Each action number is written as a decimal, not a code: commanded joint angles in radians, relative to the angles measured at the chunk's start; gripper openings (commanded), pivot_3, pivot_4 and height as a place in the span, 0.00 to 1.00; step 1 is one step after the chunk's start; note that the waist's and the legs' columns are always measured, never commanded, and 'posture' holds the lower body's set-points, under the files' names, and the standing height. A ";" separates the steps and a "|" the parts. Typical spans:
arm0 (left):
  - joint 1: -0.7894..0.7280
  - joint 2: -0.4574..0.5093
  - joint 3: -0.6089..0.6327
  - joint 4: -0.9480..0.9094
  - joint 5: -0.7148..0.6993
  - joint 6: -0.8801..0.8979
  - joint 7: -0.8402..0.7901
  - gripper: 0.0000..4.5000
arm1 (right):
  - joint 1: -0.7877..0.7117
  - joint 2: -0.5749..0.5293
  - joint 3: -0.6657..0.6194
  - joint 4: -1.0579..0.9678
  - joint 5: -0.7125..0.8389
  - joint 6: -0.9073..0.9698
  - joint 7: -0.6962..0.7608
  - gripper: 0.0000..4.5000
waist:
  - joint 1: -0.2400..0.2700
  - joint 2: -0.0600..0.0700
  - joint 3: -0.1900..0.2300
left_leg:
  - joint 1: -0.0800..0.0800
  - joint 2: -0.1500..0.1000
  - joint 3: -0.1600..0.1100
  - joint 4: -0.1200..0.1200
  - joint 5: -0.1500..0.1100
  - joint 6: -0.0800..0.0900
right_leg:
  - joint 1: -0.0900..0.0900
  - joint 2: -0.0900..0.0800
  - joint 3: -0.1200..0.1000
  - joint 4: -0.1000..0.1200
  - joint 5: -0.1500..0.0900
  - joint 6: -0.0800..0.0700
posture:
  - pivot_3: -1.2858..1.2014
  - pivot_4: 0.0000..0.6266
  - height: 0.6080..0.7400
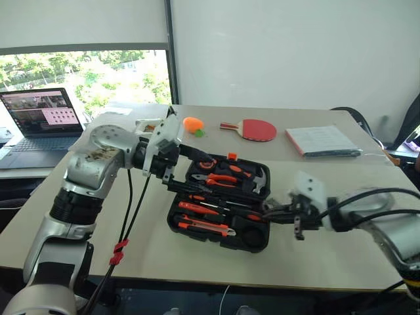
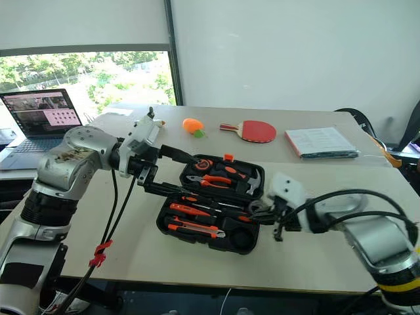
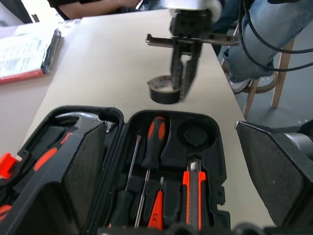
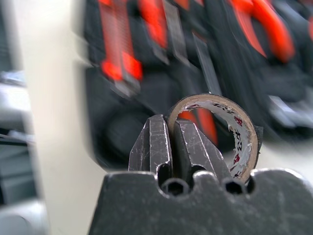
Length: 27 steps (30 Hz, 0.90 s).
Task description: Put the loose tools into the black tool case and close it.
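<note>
The black tool case (image 1: 173,220) lies open on the table, holding pliers and a hammer in its far half. Its near half holds screwdrivers (image 3: 155,137) and an orange-black utility knife (image 3: 193,196). A round slot (image 3: 194,135) in that half is empty. My right gripper (image 4: 170,125) is shut on the wall of the black tape roll (image 4: 239,128). It holds the roll (image 3: 164,91) low, just off the case's right edge. My left gripper (image 1: 193,173) stands open over the case's left side with nothing between its fingers.
A red paddle (image 1: 256,129) and a small orange object (image 1: 192,125) lie behind the case. A booklet (image 1: 321,140) sits at the back right and an open laptop (image 1: 41,123) on the table to the left. A seated person's legs (image 3: 266,29) are beyond the table's near edge, toward the right.
</note>
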 commanded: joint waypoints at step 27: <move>-0.016 0.018 0.012 0.002 0.008 -0.036 -0.009 1.00 | 0.006 0.035 0.106 -0.122 -0.008 0.092 -0.071 0.96 | 0.003 0.000 0.000 | 0.000 0.000 0.000 -0.001 0.000 0.000 | 0.000 0.000 -0.001 -0.001 0.000 0.000 | 0.52 0.24 1.00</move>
